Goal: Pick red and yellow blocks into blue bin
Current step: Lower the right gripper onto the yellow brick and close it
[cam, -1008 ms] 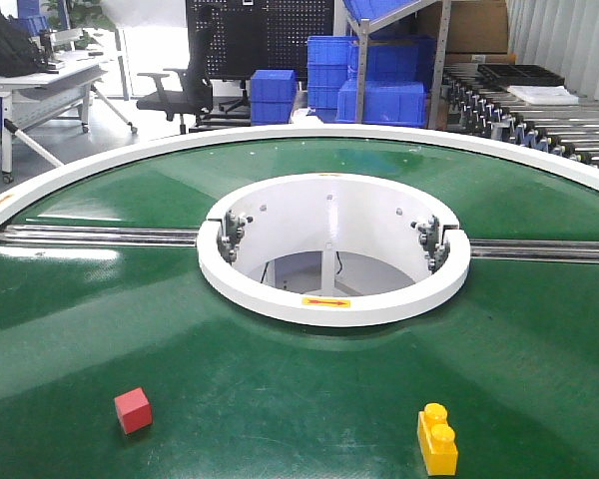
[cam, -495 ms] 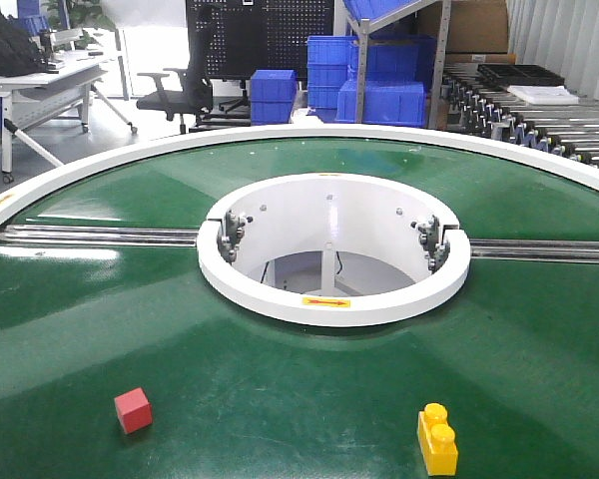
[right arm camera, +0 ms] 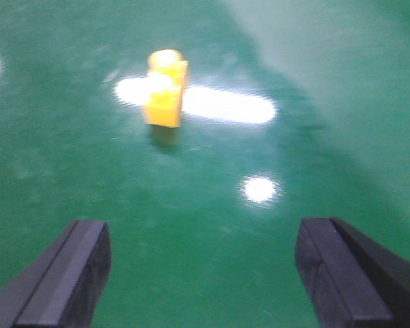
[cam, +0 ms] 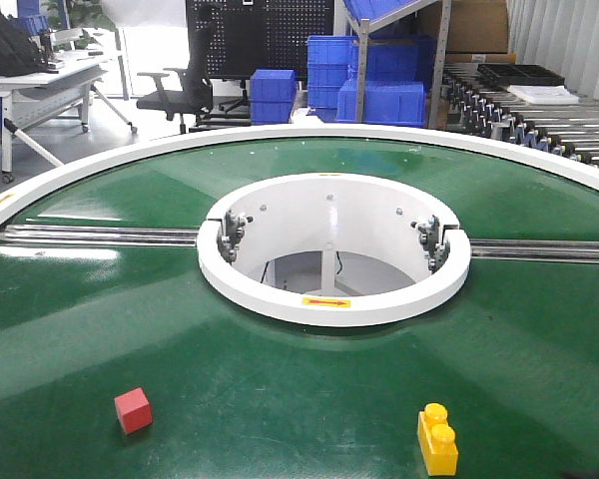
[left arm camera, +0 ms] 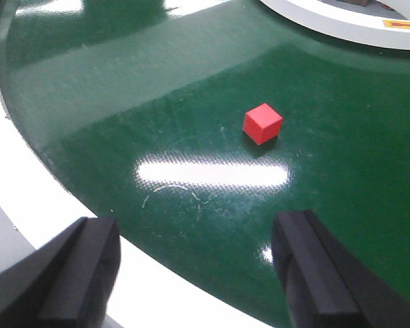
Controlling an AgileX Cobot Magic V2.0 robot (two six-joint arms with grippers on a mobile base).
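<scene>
The small red cube (cam: pixel 133 410) lies on the green round table at the front left; it also shows in the left wrist view (left arm camera: pixel 262 124). The yellow studded brick (cam: pixel 437 440) lies at the front right; it also shows, blurred, in the right wrist view (right arm camera: pixel 166 88). My left gripper (left arm camera: pixel 198 273) is open and empty over the table's white rim, short of the red cube. My right gripper (right arm camera: pixel 201 273) is open and empty above the green surface, short of the yellow brick. The large blue tub is out of view.
A white ring (cam: pixel 333 299) surrounds a hole in the table's centre. A metal rail (cam: pixel 90 237) crosses the table left to right. Ribbed blue crates (cam: pixel 379 100), a chair and a roller conveyor (cam: pixel 539 125) stand behind. The table's white outer rim (left arm camera: pixel 27 205) runs under my left gripper.
The blocks have not moved. A dark edge has come into the front view's bottom right corner.
</scene>
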